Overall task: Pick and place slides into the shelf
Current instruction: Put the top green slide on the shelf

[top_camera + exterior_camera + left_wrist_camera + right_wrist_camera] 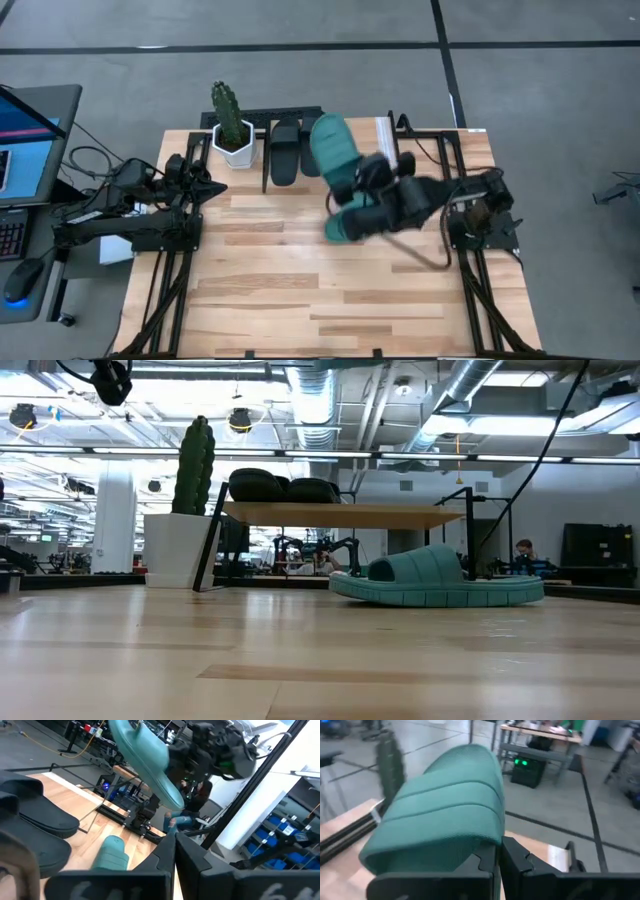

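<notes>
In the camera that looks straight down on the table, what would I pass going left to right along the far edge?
Potted cactus → two black slides on the shelf → a teal slide held up by the right gripper. The left gripper waits nearer, by the pot.

Four slides and the shelf at the desk's far edge

Two black slides are sitting side by side on the shelf's wooden top, one teal slide is hanging tilted in the air beside them, and another teal slide is lying flat on the desk in front of the shelf.
</notes>
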Controlling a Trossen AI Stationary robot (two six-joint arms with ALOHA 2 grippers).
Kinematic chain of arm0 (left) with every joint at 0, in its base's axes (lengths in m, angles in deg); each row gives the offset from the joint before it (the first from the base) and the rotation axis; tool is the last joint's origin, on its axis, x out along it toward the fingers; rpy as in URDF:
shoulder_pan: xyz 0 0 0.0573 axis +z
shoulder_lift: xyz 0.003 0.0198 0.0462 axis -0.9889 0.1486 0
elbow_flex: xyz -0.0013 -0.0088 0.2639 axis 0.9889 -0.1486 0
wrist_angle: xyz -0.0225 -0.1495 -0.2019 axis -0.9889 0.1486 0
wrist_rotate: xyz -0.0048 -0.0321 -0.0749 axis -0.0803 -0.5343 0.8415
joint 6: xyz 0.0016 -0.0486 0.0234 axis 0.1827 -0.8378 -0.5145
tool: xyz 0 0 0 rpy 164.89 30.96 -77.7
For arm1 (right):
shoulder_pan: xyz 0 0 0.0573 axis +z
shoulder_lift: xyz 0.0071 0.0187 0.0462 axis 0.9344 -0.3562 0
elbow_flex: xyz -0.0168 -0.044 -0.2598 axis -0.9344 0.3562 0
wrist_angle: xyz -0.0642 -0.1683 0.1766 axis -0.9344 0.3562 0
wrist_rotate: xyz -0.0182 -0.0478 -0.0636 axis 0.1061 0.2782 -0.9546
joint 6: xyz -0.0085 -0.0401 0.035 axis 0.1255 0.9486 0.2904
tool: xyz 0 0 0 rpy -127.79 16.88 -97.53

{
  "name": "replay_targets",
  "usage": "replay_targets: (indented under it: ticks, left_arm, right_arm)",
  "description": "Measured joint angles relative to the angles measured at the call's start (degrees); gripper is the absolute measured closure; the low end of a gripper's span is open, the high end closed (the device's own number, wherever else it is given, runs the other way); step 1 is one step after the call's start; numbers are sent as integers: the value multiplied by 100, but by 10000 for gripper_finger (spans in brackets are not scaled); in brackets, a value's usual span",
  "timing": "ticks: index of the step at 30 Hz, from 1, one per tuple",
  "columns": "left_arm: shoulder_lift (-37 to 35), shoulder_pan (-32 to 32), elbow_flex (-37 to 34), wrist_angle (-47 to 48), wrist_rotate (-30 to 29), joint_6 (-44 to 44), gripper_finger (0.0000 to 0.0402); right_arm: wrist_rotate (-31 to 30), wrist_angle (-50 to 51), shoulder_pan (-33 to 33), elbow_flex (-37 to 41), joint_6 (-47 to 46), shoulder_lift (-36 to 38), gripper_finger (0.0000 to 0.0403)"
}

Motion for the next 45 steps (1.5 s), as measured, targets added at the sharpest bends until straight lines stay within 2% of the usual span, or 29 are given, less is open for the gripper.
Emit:
replay_targets:
  ticks: [6, 14, 19, 27, 31, 35, 39, 45]
  left_arm:
    - [0, 0, 0, 47, 3, -105, 401]
    - [0, 0, 0, 311, 20, -163, 401]
    - [0, 0, 0, 464, 20, -203, 401]
    - [0, 0, 0, 557, 20, -208, 401]
    - [0, 0, 0, 551, 0, -208, 401]
    - [0, 2, 0, 499, -184, -212, 401]
    - [0, 0, 0, 494, -568, -214, 401]
    - [0, 1, 0, 516, -975, -212, 401]
  right_arm:
    - [155, -7, -567, 1, 72, 171, 403]
    - [256, -9, -1044, 434, 14, 416, 403]
    - [214, -6, -926, 1058, -123, 991, 403]
    - [113, -165, -213, 2502, -536, 2183, 403]
    - [-7, -795, 15, 3389, -572, 2839, 403]
    - [-67, -1775, -162, 4181, -160, 3382, 403]
    - [256, -2830, -792, 4808, 431, 3773, 403]
    - [1315, -4702, -1983, 5299, 1614, 3849, 403]
